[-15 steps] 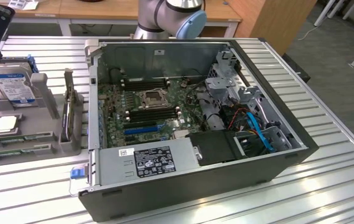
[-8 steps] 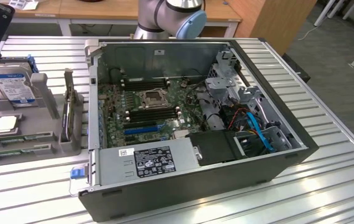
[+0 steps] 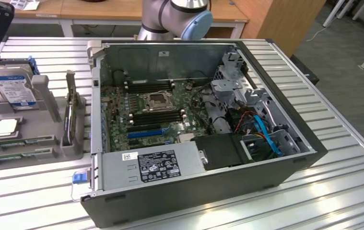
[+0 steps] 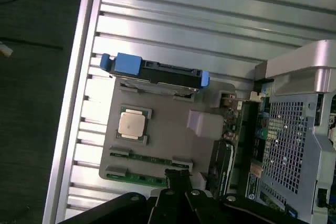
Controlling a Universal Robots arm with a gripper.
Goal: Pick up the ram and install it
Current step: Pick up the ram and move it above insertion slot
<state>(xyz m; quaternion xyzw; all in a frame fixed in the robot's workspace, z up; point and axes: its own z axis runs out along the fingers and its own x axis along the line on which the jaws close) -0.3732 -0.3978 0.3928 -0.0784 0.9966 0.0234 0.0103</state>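
Noted a workshop room with wooden benches [image 3: 105, 12] behind and a dark floor [image 4: 31, 129]. Found a ribbed metal desk [image 3: 354, 182] carrying everything. Observed the case [image 3: 246, 187] laid on its side, open upward, presumably to expose the black slots [image 3: 159, 117] for seating from above. Recorded a grey tray [image 4: 163, 129] just beside the case, keeping parts separated. Saw the hand [image 4: 177, 182] poised over the tray's edge; grip shut, holding nothing. Located the ram [image 4: 149, 159] on edge in a tray groove, near the hand, not yet lifted.
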